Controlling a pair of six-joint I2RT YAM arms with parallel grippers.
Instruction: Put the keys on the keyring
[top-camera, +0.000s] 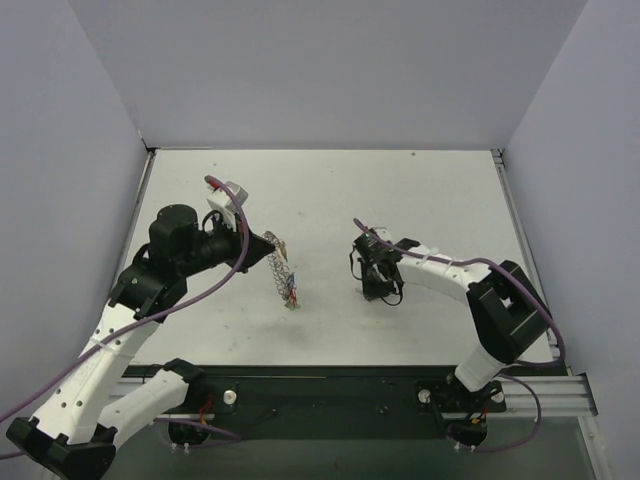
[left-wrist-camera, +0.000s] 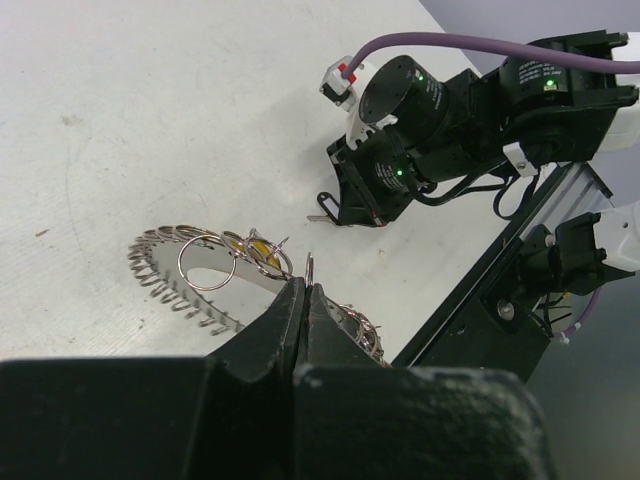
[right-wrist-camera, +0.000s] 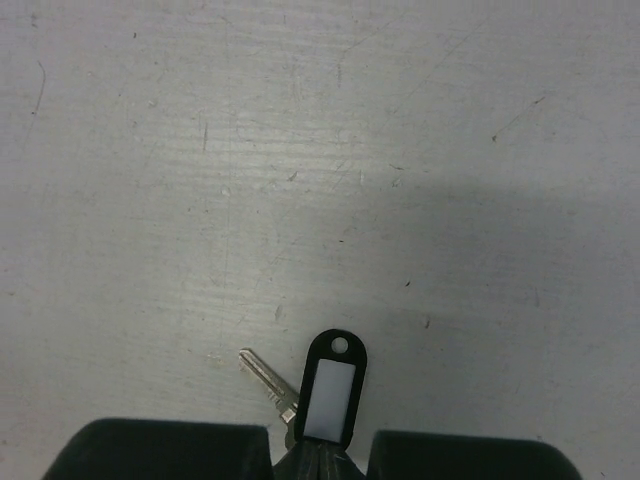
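My left gripper (top-camera: 268, 243) (left-wrist-camera: 303, 288) is shut on a thin wire loop of the keyring (top-camera: 279, 270) (left-wrist-camera: 165, 290), a silvery ribbed coil held above the table. Small rings and keys with coloured heads (top-camera: 291, 291) dangle from its lower end, and a yellow head (left-wrist-camera: 256, 246) shows among them. My right gripper (top-camera: 383, 292) (right-wrist-camera: 320, 462) points down at the table, to the right of the keyring. It is shut on the lower end of a black key tag (right-wrist-camera: 328, 385) with a white label. A silver key (right-wrist-camera: 265, 377) attached to that tag lies on the table beside it.
The white table (top-camera: 420, 200) is walled at the back and on both sides. A black rail (top-camera: 330, 385) with the arm bases runs along the near edge. In the left wrist view the right arm (left-wrist-camera: 450, 110) stands just beyond the keyring.
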